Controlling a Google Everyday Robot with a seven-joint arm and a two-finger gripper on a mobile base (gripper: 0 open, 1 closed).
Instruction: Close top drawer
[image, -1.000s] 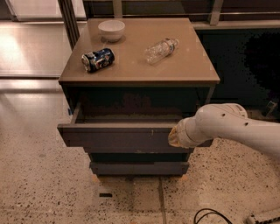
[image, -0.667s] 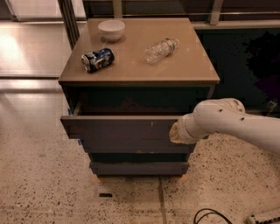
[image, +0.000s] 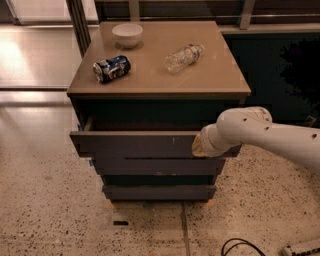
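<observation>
Found top drawer (image: 135, 144) partly pulled out below the front edge of the cabinet (image: 160, 85) top, with a dark gap showing behind its panel. Noted long axis running left to right, parallel to that front edge; plain front facing the camera, away from the cabinet body. Recorded small pale mark right of centre on the panel.

Located gripper (image: 196, 146) at the panel's right end, against or just beside the face, on a white arm (image: 260, 134) entering from the right. Cannot tell whether open or closed.

On the top: bowl (image: 127, 34) near back-left corner, can (image: 111, 68) on its side by left edge, bottle (image: 184, 56) on its side right of centre. Logged two lower drawers (image: 157, 167) beneath.
</observation>
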